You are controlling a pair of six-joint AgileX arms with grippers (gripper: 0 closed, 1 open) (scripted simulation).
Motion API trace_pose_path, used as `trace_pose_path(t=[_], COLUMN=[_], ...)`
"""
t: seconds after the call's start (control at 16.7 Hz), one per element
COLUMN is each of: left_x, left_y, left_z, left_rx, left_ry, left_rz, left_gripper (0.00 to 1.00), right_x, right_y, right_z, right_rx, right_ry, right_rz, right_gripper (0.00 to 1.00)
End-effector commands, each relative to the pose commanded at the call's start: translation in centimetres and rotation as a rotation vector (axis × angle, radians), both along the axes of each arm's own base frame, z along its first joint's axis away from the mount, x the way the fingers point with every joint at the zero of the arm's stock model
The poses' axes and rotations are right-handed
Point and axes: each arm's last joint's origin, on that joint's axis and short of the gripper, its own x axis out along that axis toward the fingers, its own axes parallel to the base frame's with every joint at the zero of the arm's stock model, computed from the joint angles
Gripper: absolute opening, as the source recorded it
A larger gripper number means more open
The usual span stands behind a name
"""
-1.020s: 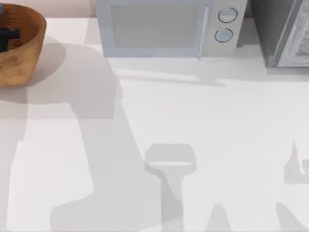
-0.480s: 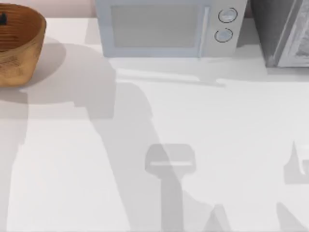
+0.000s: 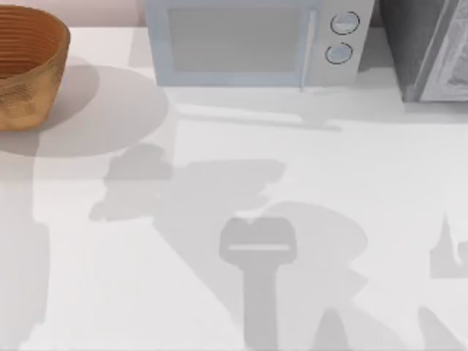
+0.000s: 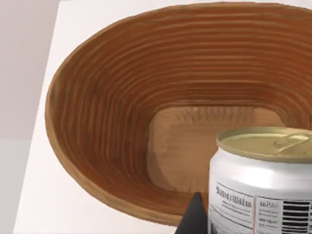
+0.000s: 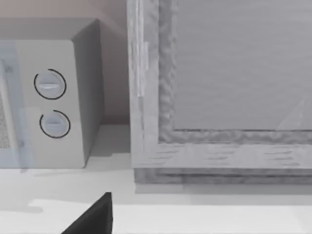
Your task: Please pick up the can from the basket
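We count one basket (image 3: 29, 66) at the table's far left corner, and one can (image 4: 263, 180) in our left wrist view. One microwave (image 3: 252, 44) stands along the back edge, bearing two round dials, one above the other. One grey cabinet (image 3: 431, 51) sits beside it.

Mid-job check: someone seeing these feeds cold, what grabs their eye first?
Most striking is the can, close up in the left wrist view with its gold top and barcode, a dark fingertip beside it, and the basket beyond it. From above, that basket sits at the table's far left corner, and a microwave stands along the back edge. Large shadows sprawl over the white table.
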Motion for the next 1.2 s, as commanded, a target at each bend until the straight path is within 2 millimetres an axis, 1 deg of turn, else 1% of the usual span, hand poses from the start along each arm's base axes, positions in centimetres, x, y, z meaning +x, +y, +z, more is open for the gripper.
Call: trace_pose_path(t=[0.12,0.18,0.24,0.3,0.42,0.54,0.6,0.72,0.84,0.9,1.02,1.2], left_x=[-5.6,-8.4,-11.1,-13.5,-17.6,-20.5,-21.5,-22.7,-23.3,-23.4,-23.4,-23.4], left_y=[-1.6,-2.3,-3.0,-3.7,-4.8,-5.6,-5.9,-6.3,-6.6,-6.8,-6.9,-7.0], left_z=[1.0,0.9,0.3,-0.6,-3.4,-6.8,-8.5,-11.8,-14.3,-15.3,-16.6,-16.9], left_rx=[0.026,0.035,0.041,0.043,0.038,0.021,0.009,-0.019,-0.048,-0.06,-0.079,-0.083], left_ry=[-0.146,-0.219,-0.29,-0.355,-0.472,-0.57,-0.612,-0.679,-0.723,-0.737,-0.754,-0.756], left_rz=[0.007,0.01,0.01,0.01,0.004,-0.007,-0.014,-0.031,-0.048,-0.055,-0.066,-0.069], left_gripper=[0.0,0.0,0.0,0.0,0.0,0.0,0.0,0.0,0.0,0.0,0.0,0.0], right_x=[0.0,0.0,0.0,0.0,0.0,0.0,0.0,0.0,0.0,0.0,0.0,0.0], right_y=[0.0,0.0,0.0,0.0,0.0,0.0,0.0,0.0,0.0,0.0,0.0,0.0], right_z=[0.0,0.0,0.0,0.0,0.0,0.0,0.0,0.0,0.0,0.0,0.0,0.0], right_rx=[0.0,0.0,0.0,0.0,0.0,0.0,0.0,0.0,0.0,0.0,0.0,0.0], right_ry=[0.0,0.0,0.0,0.0,0.0,0.0,0.0,0.0,0.0,0.0,0.0,0.0], right_rz=[0.0,0.0,0.0,0.0,0.0,0.0,0.0,0.0,0.0,0.0,0.0,0.0], right_gripper=[1.0,1.0,1.0,1.0,1.0,1.0,1.0,1.0,1.0,1.0,1.0,1.0])
